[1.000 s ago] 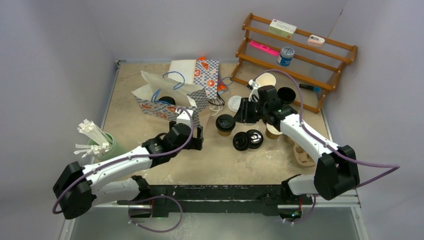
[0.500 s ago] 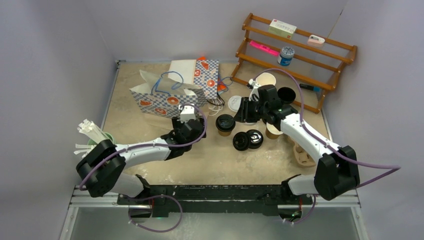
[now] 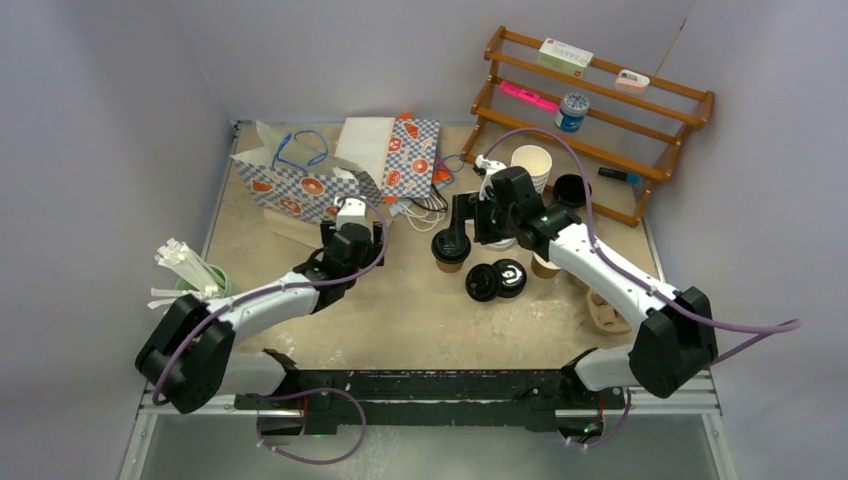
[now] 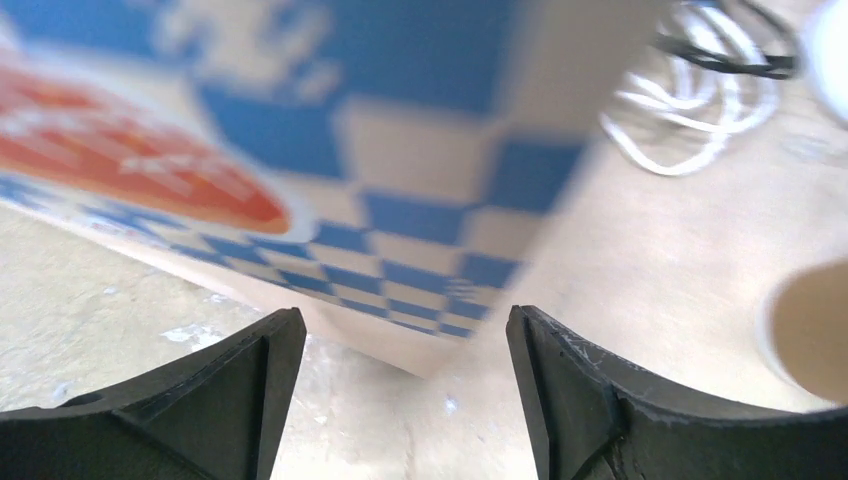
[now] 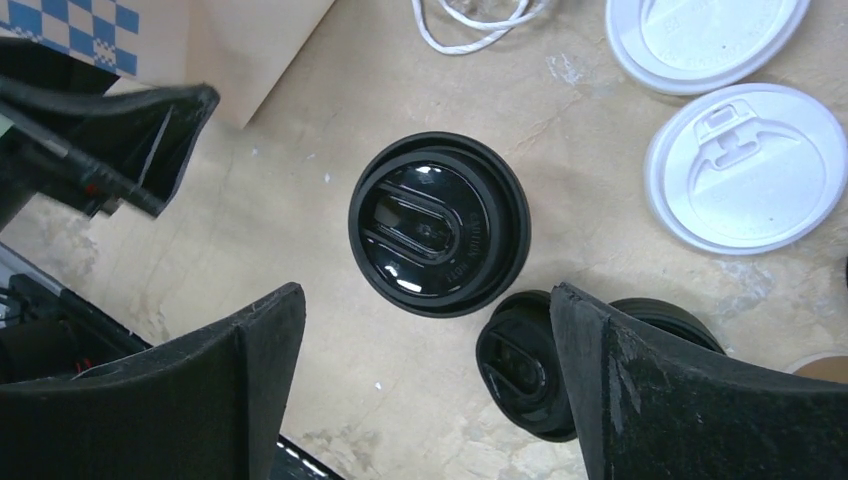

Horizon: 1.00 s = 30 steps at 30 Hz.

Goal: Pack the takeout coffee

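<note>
Both hands have their fingers apart, gripping nothing. The right hand hovers directly over one takeout coffee, which stands upright on the desk, the gripper tilted rather than pointing straight down. The left hand sits near the checkered bag, probably to steady it for loading.

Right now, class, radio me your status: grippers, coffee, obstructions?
Left gripper open, at the checkered bag. Right gripper open, above lidded coffee cup. Two more black lids close beside it.

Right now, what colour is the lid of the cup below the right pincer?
The lid is black, clearest in the right wrist view.
</note>
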### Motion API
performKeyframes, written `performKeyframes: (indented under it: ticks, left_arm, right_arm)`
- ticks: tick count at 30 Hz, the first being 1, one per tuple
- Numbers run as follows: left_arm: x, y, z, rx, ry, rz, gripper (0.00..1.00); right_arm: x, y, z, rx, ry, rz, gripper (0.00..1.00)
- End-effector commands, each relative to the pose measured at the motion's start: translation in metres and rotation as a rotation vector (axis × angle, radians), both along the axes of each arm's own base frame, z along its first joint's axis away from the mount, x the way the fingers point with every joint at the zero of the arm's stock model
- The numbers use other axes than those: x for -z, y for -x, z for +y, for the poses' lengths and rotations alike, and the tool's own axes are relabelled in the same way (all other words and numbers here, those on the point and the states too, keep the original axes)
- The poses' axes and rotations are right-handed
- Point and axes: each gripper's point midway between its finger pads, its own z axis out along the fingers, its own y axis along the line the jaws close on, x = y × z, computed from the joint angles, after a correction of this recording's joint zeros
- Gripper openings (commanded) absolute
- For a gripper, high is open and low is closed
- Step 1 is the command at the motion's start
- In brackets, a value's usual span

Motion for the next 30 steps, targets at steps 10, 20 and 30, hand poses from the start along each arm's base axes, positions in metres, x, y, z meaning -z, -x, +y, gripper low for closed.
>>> performKeyframes:
  ticks: [10, 20, 30]
  left_arm:
    - [-0.091, 0.077, -0.089, 0.374, 0.562, 0.143, 0.61]
    - [-0.094, 0.071, -0.164, 0.504, 0.829, 0.148, 0.37]
    - [-0.064, 0.051, -0.167, 0.428, 0.852, 0.177, 0.27]
  right_arm:
    - [0.004, -0.014, 0.011, 0.105, 0.002, 0.079, 0.89]
    - [0.009, -0.015, 0.008, 0.131, 0.032, 0.1, 0.75]
    - [0.008, -0.011, 0.011, 0.127, 0.091, 0.09, 0.94]
